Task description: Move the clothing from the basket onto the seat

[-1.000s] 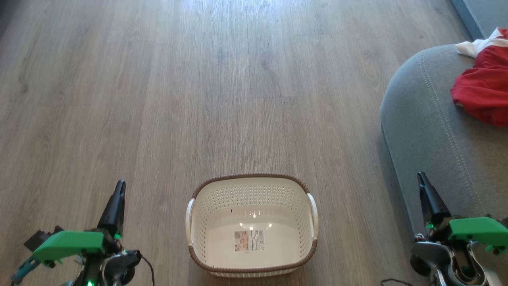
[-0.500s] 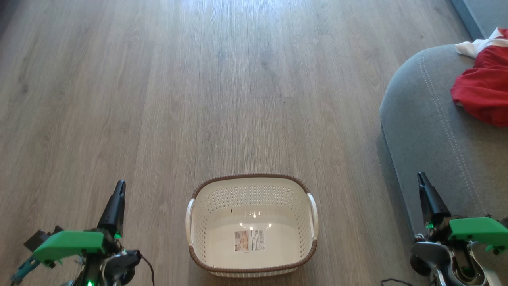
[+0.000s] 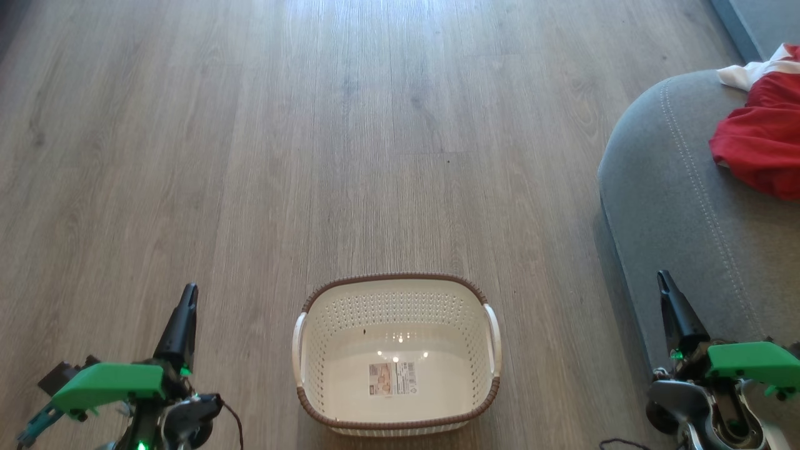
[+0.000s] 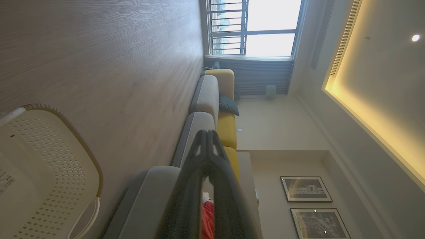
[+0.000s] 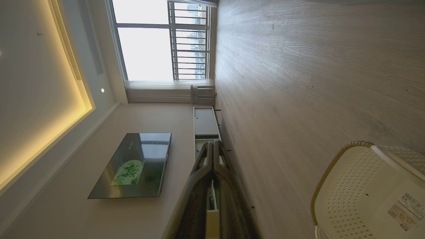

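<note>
The cream perforated basket point(image 3: 350, 300) with a brown rim stands on the wood floor at the bottom middle, holding nothing but its label sticker. Red clothing point(image 3: 759, 137) with a white panel lies on the grey seat point(image 3: 675, 206) at the right edge. My left gripper point(image 3: 187, 294) rests at the lower left, shut and holding nothing, well left of the basket. At the lower right my right gripper point(image 3: 662, 278) is shut too, in front of the seat's rounded edge. The left wrist view shows the basket point(image 4: 43, 159), the seat point(image 4: 146, 196) and a bit of red clothing point(image 4: 207, 219) behind the fingers.
Bare wood floor point(image 3: 312, 125) stretches ahead of the basket. In the left wrist view a grey and yellow sofa point(image 4: 215, 99) runs toward a window. A TV point(image 5: 132, 166) and low cabinet point(image 5: 204, 122) stand along the wall in the right wrist view, with the basket point(image 5: 358, 186) at its lower right.
</note>
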Robot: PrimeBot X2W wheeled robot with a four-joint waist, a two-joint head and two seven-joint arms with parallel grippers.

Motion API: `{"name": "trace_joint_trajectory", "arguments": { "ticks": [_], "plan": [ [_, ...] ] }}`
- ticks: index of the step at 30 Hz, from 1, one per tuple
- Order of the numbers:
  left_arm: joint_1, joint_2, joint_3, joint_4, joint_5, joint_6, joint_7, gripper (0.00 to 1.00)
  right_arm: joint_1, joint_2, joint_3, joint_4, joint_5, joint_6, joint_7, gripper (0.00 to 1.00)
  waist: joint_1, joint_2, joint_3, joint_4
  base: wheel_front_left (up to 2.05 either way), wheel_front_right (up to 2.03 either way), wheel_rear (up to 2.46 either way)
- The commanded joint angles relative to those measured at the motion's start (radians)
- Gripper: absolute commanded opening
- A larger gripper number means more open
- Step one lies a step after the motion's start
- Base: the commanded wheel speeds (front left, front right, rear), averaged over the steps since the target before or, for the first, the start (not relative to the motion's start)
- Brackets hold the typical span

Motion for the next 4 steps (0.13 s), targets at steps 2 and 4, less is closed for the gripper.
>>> {"name": "trace_joint_trajectory", "arguments": {
  "ticks": [2,4],
  "plan": [
    [-0.047,0.008,0.034,-0.034,-0.007,-0.009,0.008,0.0,-0.056,-0.004,0.017,-0.039,0.006,0.0,0.006,0.0,0.0,0.0,0.0,0.0,0.0,0.0,0.0],
    [-0.047,0.008,0.034,-0.034,-0.007,-0.009,0.008,0.0,-0.056,-0.004,0.017,-0.039,0.006,0.0,0.006,0.0,0.0,0.0,0.0,0.0,0.0,0.0,0.0]
  ]
}}
